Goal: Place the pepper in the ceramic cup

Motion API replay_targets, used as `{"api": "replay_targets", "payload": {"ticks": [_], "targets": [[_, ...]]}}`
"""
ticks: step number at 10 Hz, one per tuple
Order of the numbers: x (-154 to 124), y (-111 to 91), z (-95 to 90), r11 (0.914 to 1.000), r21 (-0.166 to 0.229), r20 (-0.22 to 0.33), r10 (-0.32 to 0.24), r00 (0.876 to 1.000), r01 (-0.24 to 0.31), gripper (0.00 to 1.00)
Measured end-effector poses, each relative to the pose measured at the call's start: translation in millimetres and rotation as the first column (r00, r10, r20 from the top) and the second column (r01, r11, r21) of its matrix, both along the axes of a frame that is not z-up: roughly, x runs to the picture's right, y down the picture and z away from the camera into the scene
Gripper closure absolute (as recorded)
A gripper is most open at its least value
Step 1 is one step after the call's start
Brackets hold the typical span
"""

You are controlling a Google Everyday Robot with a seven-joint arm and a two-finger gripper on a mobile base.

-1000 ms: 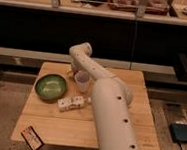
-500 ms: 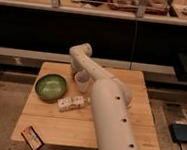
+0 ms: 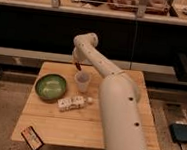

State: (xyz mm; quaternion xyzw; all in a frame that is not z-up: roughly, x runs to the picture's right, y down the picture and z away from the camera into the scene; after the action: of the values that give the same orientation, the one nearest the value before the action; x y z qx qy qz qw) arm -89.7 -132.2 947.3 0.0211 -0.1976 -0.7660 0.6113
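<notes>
The pale ceramic cup [image 3: 82, 81] stands upright on the wooden table [image 3: 122, 77], right of the green bowl. My gripper [image 3: 78, 66] hangs from the white arm just above the cup's far-left rim. A small dark-red pepper [image 3: 78, 67] shows at its tip, held above the cup. The gripper's body is mostly hidden by the arm.
A wide green bowl [image 3: 50, 86] sits left of the cup. A white packet [image 3: 70, 103] with a small round bit beside it lies in front of the cup. A dark flat packet [image 3: 32, 137] lies at the table's front-left corner. Dark shelving stands behind.
The arm has risen a little and the gripper with the pepper now sits slightly higher over the cup's rim. The other objects have not moved.
</notes>
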Motion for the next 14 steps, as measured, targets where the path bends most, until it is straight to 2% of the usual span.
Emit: {"api": "replay_targets", "payload": {"ticks": [1,2,4,7,8,9,10,14], "targets": [[10.5,-5.2,-18.4,1.0,0.002,0.005,-0.002,1.0,0.002,1.0],[24.8,-3.4,-44.8,0.9999,-0.007,0.013,-0.016,1.0,0.016,1.0],[40.1,19.5,-76.7,0.9981,-0.045,0.03,-0.042,0.999,0.043,1.0],[51.1,66.1,-121.5,0.9912,-0.113,0.081,-0.059,0.995,0.068,1.0],[50.8,79.3,-128.6,0.9884,-0.13,0.094,-0.066,0.993,0.078,0.97],[50.6,89.7,-132.7,0.9859,-0.143,0.104,-0.073,0.992,0.087,0.9],[48.4,101.0,-134.1,0.9823,-0.155,0.112,-0.088,0.99,0.105,0.77],[35.4,104.9,-121.5,0.9803,-0.136,0.108,-0.129,0.986,0.143,0.38]]}}
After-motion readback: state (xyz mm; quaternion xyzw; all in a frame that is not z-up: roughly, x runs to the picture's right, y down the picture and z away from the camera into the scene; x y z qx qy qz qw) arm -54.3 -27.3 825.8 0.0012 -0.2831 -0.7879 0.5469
